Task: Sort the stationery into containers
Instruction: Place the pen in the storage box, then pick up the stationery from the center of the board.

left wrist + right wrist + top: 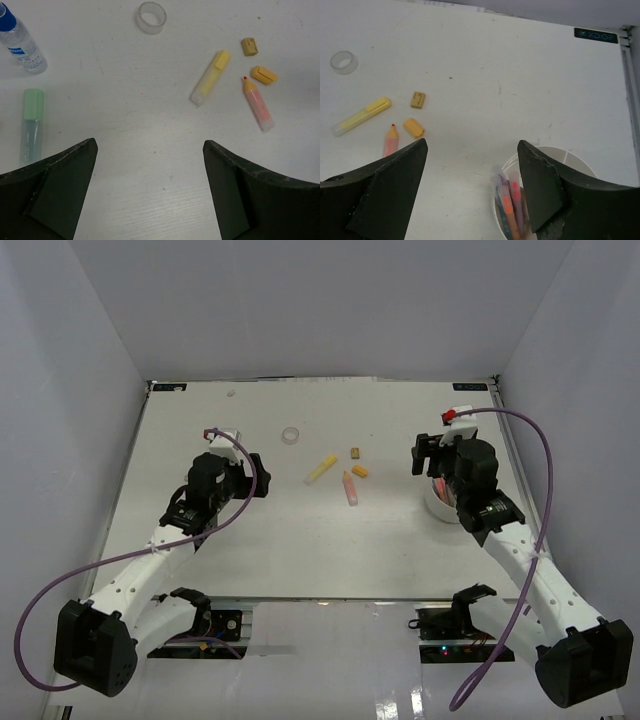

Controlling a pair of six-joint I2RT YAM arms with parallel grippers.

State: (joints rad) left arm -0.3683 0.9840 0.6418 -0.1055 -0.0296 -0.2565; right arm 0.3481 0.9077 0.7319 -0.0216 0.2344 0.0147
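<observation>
Tabletop (pixel 300 550) in white carries everything. Above it the left gripper (pixel 150 192) has its 2 fingers wide apart with nothing between them, over bare surface just right of the green marker (pixel 32 125). The right gripper (pixel 472 187) is also spread and empty, over the left rim of the tub (pixel 570 154), which sits at the table's right side. Several pens (pixel 509 205) lie together in 1 of the tub's compartments. Between the arms, the yellow marker (pixel 210 76) and the uncapped orange marker (pixel 258 104) lie near each other, not touching. The bottle (pixel 21 44) lies beyond the green marker. The tape ring (pixel 151 17) sits farther back. The orange cap (pixel 264 74) lies just beside the orange marker's tip, and the eraser (pixel 249 46) is near the cap.
</observation>
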